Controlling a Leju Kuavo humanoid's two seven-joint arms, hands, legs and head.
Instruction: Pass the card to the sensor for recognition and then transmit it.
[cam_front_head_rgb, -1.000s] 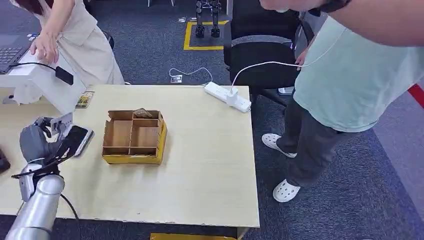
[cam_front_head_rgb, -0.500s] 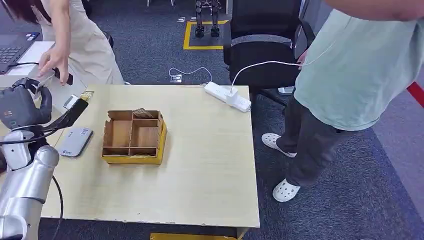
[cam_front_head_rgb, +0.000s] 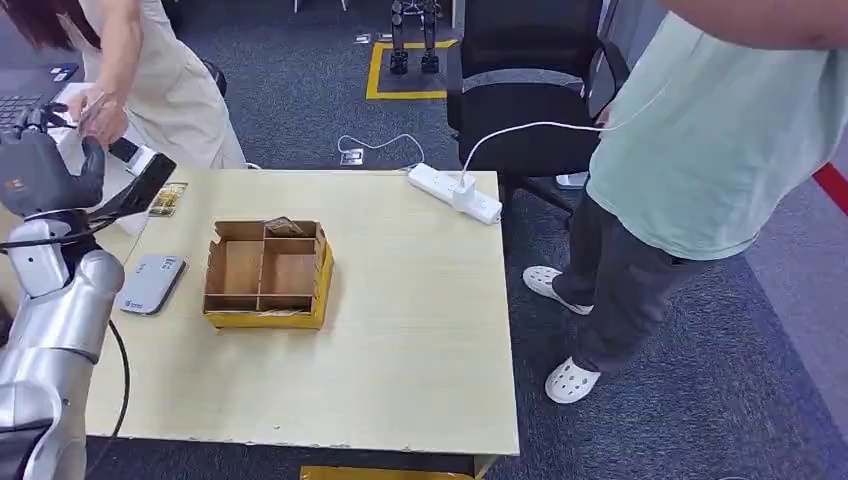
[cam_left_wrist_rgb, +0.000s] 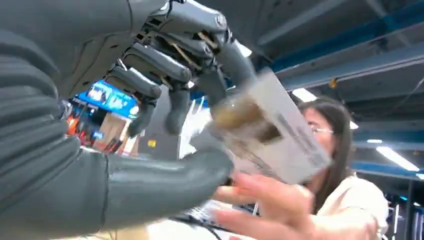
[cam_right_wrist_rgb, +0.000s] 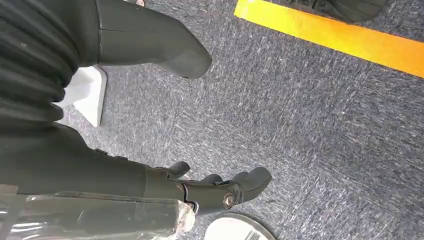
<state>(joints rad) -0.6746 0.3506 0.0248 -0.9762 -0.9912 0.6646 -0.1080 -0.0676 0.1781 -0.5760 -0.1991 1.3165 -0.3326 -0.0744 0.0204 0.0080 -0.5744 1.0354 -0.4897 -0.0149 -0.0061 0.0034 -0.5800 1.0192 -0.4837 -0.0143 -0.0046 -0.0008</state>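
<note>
Grey fingers of the left hand (cam_left_wrist_rgb: 165, 100) are pinching the card (cam_left_wrist_rgb: 272, 132) against the thumb, having risen from over the sensor (cam_front_head_rgb: 150, 283) toward a person's hand (cam_front_head_rgb: 97, 112). That hand has hold of the card. Hanging over carpet, the right hand (cam_right_wrist_rgb: 165, 125) is holding nothing, fingers apart.

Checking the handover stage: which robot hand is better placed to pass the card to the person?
Left. The left robot hand holds the card raised beside the person's hand; the right robot hand hangs over the floor.
</note>
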